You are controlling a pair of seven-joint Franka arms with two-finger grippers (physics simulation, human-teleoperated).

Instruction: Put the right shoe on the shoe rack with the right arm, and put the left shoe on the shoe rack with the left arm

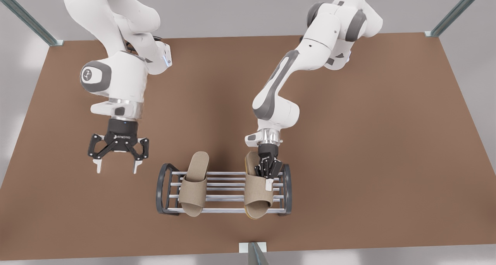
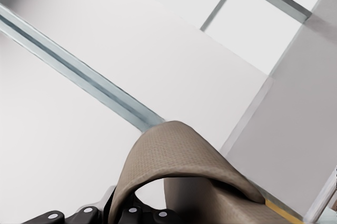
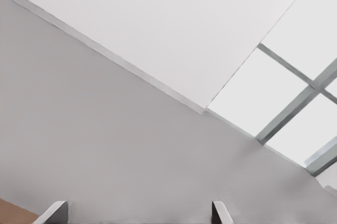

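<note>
The shoe rack (image 1: pixel 161 187) stands near the table's front edge with both beige slippers lying across its silver bars. The right shoe (image 1: pixel 193 189) rests on the rack's half toward the front view's left, free of any gripper. The left shoe (image 1: pixel 257 199) lies on the other half. My left gripper (image 1: pixel 268 179) reaches down at its strap (image 2: pixel 174 148), fingers drawn close together on the strap's side. My right gripper (image 1: pixel 116 167) hangs open above the table, to the front view's left of the rack, holding nothing; its fingertips (image 3: pixel 52 212) show wide apart.
The brown table (image 1: pixel 368 160) spreads around the rack. Metal frame posts (image 1: pixel 254 253) stand at the front edge and back corners. Both white arms reach in from the far side.
</note>
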